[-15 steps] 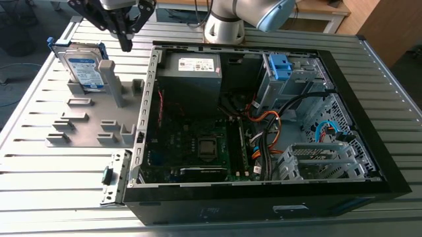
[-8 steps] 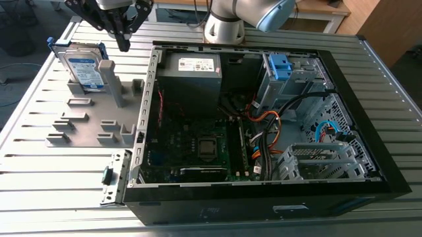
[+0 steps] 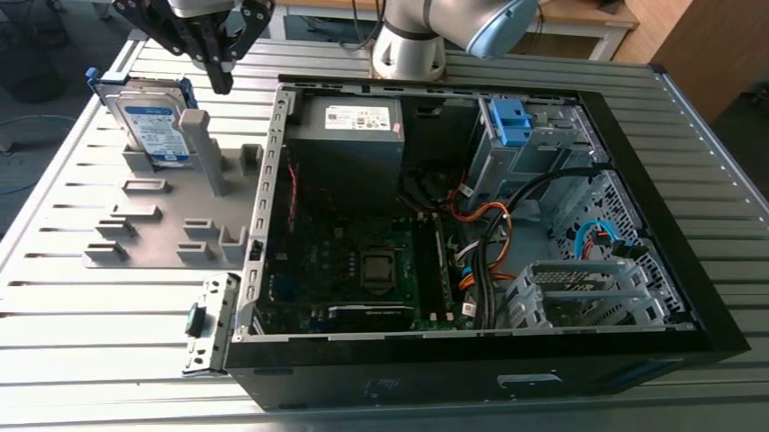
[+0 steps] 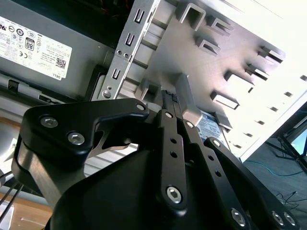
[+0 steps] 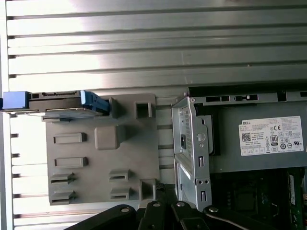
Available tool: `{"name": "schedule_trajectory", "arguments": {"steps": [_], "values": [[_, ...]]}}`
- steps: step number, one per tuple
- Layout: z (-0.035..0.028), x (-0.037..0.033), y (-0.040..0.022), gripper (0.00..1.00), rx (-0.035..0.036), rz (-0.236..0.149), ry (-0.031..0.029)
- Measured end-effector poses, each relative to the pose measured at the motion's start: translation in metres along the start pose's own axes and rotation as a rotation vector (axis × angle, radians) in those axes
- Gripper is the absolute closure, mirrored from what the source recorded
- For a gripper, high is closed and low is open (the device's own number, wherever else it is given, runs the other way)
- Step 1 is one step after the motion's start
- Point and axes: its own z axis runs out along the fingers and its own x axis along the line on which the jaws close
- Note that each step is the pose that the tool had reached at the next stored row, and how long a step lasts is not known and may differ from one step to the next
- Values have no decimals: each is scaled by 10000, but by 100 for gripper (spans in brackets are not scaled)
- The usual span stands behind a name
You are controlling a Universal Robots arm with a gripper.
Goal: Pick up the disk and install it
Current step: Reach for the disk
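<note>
The disk (image 3: 154, 124) is a silver drive with a blue-and-white label in a blue bracket. It stands on edge in a slot at the far end of a grey fixture plate (image 3: 168, 229), on the exterior view's left. In the first wrist view the disk (image 5: 57, 102) shows edge-on at the plate's end. My gripper (image 3: 222, 83) hangs just above and beside the disk's right end, fingers pointing down, shut and holding nothing. In the second wrist view the gripper (image 4: 175, 95) points at the plate, with a patch of the disk's label (image 4: 211, 127) beyond it.
An open black computer case (image 3: 709, 297) lies right of the fixture plate. Inside are a grey power supply (image 3: 348, 130), a metal drive cage with a blue latch (image 3: 511, 121), the motherboard and loose cables. A ribbed metal table (image 3: 72, 306) carries everything. The arm's base (image 3: 409, 49) stands behind the case.
</note>
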Motion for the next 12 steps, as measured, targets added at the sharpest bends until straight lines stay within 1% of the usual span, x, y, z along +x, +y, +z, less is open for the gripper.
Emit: {"name": "schedule_trajectory", "arguments": {"steps": [12], "values": [[0,69,-5,89,0,0,0]]}}
